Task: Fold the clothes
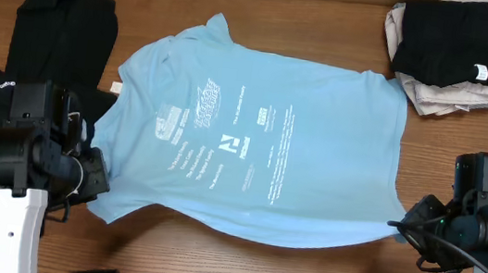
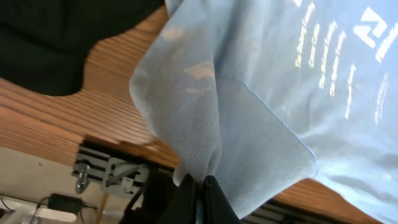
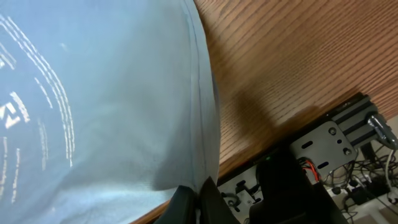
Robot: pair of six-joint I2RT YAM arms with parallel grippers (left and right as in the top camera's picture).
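**Now, two pinches along the near edge**

The light blue short-sleeved cotton T-shirt [image 1: 252,147] lies spread mid-table, small white print up, collar to the left. The left gripper [image 2: 200,186] is clamped tight on bunched cloth at the near-left sleeve. The right gripper [image 3: 196,194] is closed on the hem at the near-right corner. A crumpled black garment [image 1: 62,26] butts against the shirt's left edge, and a folded black-and-beige stack [image 1: 450,50] sits just beside its far-right corner. Bare wooden table [image 1: 269,9] shows along the far side.
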